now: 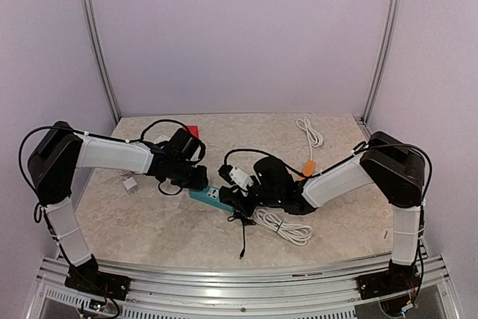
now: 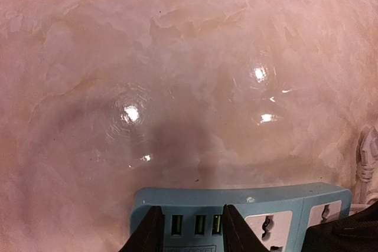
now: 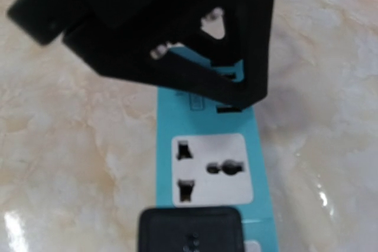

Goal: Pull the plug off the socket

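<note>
Location: the socket strip lies flat near the middle of the desk. Its long axis runs roughly left to right, and the right end is angled slightly toward the near edge. The black plug is seated in the strip's face on the right-hand part. One empty outlet separates it from the USB end.

Left gripper: positioned on the strip's left, USB end. Its fingers stand partly apart over the top face with the USB ports between them. They do not straddle the strip's sides. Whether they press down on the casing cannot be confirmed.

Right gripper: positioned at the plug end of the strip. Its wrist view shows the plug at the bottom edge of the picture but not the gripper's own fingers. It cannot be told whether the jaws are together, apart, or clamped on the plug.

Assessment: the right arm is the nearer one to the plug, and the left is placed to act as the hold-down. The plug's pins enter the top face, so the pull should go straight up from that face, square to the long axis. If the left end is not firmly held, the strip is likely to lift with the plug.
</note>
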`<state>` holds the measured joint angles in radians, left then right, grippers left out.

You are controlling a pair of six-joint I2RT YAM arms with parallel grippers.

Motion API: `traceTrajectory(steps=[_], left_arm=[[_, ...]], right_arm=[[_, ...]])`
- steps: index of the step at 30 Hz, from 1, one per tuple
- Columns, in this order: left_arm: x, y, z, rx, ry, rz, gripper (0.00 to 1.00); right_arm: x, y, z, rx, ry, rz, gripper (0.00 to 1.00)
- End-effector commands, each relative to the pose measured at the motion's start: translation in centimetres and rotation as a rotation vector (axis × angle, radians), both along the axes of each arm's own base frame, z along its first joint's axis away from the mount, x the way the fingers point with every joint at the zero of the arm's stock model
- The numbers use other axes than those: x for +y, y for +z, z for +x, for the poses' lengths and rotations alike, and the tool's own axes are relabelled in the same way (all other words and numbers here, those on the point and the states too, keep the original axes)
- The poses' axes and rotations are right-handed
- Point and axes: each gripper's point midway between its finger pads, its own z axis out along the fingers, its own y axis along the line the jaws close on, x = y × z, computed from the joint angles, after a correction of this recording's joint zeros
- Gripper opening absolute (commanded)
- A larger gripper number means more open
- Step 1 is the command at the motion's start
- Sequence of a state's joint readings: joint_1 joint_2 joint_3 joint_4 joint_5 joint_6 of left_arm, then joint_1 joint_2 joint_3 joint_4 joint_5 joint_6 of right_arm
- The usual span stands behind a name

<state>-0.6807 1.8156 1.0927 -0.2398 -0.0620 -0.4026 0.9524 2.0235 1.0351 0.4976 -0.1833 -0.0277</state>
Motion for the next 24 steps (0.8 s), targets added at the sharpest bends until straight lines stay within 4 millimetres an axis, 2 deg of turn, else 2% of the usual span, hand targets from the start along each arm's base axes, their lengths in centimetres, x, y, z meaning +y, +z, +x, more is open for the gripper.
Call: traceTrajectory(steps=[1,13,19,24], left_arm=[[0.6,-1.6,-0.5,0.031,-0.013,0.099,0.33],[1.5,-3.2,-1.3,0.059,-0.012,0.204,0.31],[2.2,-4.3,-1.7,0.079,-0.006,0.236,0.29],[2.4,-4.9,-1.9,0.087,-0.002,0.247,0.27]], right_arm=[[-0.6,-0.9,-0.2,0.043,-0.003,-0.038,0.14],[-0.4,-0.4,0.0,0.037,0.001,-0.039,0.14],[-0.1,1.2,0.0,0.025,0.007,-0.019,0.14],[0.4,3.4,-0.2,0.019,0.027,0.025,0.13]])
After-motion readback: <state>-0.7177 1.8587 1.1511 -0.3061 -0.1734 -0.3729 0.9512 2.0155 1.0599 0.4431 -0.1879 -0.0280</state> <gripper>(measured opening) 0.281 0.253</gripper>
